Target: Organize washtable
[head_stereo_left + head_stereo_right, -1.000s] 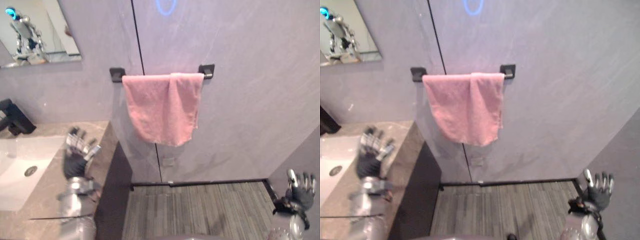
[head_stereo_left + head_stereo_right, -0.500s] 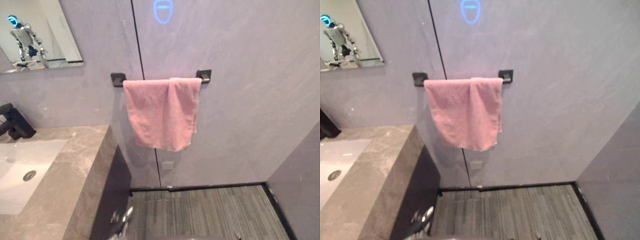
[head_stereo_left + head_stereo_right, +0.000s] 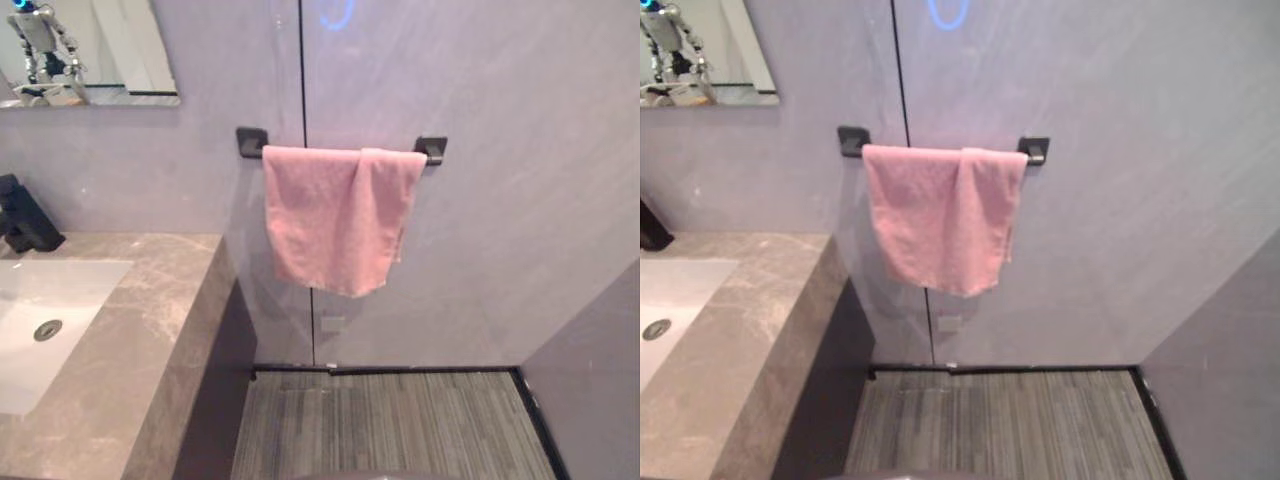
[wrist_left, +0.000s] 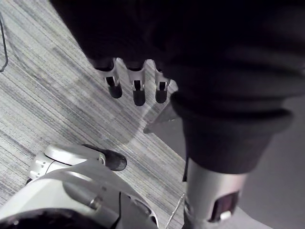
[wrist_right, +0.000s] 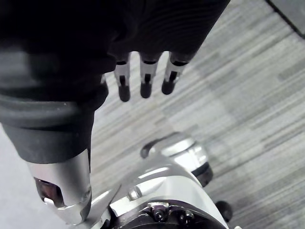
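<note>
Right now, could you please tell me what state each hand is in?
Left hand: open, fingers straight, holding nothing.
Right hand: open, fingers straight, holding nothing.

Pink towel (image 3: 335, 215), brown marbled counter (image 3: 150, 330), grey striped floor (image 3: 390, 425).

The white rectangular sink basin (image 3: 40, 320) is cut off by the left edge of the left eye view, and so is the black angular faucet (image 3: 22, 215) above it. The frameless wall mirror (image 3: 100, 50) in the upper left runs out past the top edge, and its reflection shows a small view of the robot. The blue glowing ring (image 3: 335, 12) at the top centre is cut through. The pink towel (image 3: 335, 220) hides the black towel bar (image 3: 250, 142) between its end mounts. The finger bases of the left hand (image 4: 138, 90) and the right hand (image 5: 147, 81) are hidden under each hand's dark ribbed cover (image 4: 214, 57).
</note>
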